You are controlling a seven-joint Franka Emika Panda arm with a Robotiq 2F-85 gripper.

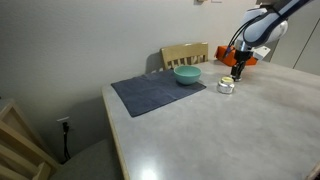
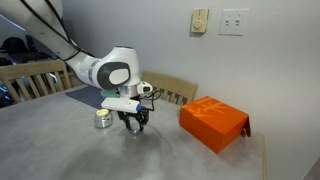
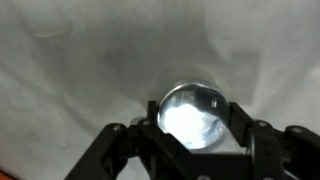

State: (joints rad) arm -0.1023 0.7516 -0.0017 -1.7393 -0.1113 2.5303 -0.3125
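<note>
Grey-white table (image 1: pixel 200 130), large, pale top. Wooden chair (image 1: pixel 185 53) at its far edge. Dark grey mat (image 1: pixel 155 93), flat on the table. Orange box (image 2: pixel 213 124), on the table, well apart from the mat. Teal bowl (image 1: pixel 187 74), standing at the mat's edge. Gripper (image 2: pixel 133 127), pointing down, low over the table between tin and box, fingers pressed in on a shiny round piece (image 3: pixel 195 113); whether the piece touches the table cannot be told. Small metal tin (image 2: pixel 102 120), upright, just beside the gripper.
</note>
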